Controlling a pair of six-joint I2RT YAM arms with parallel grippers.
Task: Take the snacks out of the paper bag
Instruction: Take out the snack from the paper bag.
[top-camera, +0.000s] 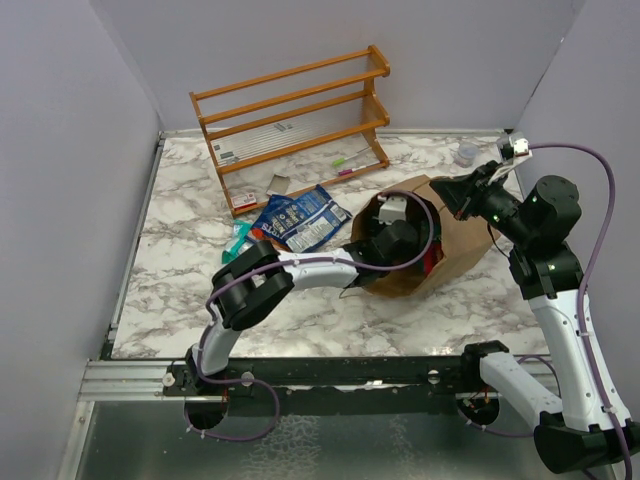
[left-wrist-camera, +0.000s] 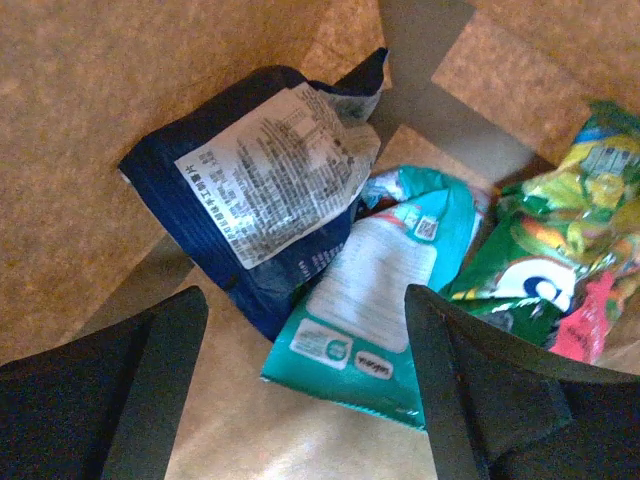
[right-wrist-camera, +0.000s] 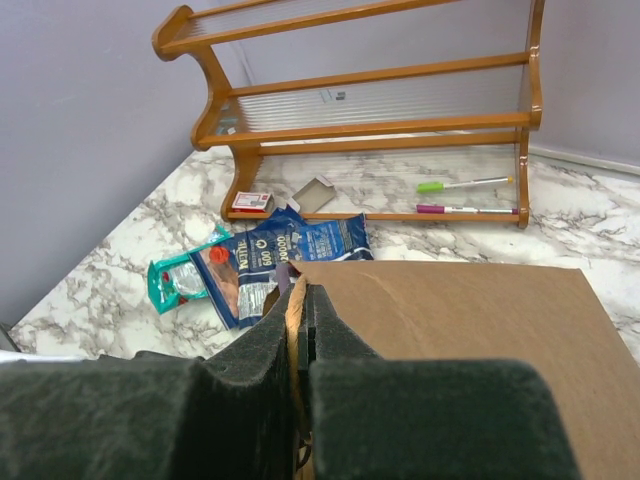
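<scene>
The brown paper bag (top-camera: 462, 248) lies on its side right of the middle, its mouth facing left. My left gripper (left-wrist-camera: 303, 300) is inside that mouth, open. The near corner of a teal packet (left-wrist-camera: 380, 300) lies between its fingers, untouched. Deeper in the bag are a dark blue packet (left-wrist-camera: 250, 190) and a green-and-yellow packet (left-wrist-camera: 560, 250). My right gripper (right-wrist-camera: 300, 300) is shut on the bag's upper edge (right-wrist-camera: 470, 340). Outside the bag, two blue packets (top-camera: 300, 218) and a teal one (top-camera: 240, 238) lie on the table.
A wooden rack (top-camera: 295, 120) stands at the back, with a green pen (right-wrist-camera: 460, 184) and a purple pen (right-wrist-camera: 465, 209) on its low shelf. A small red-and-white box (top-camera: 243, 200) lies by its foot. A small clear cup (top-camera: 466, 154) sits at the back right.
</scene>
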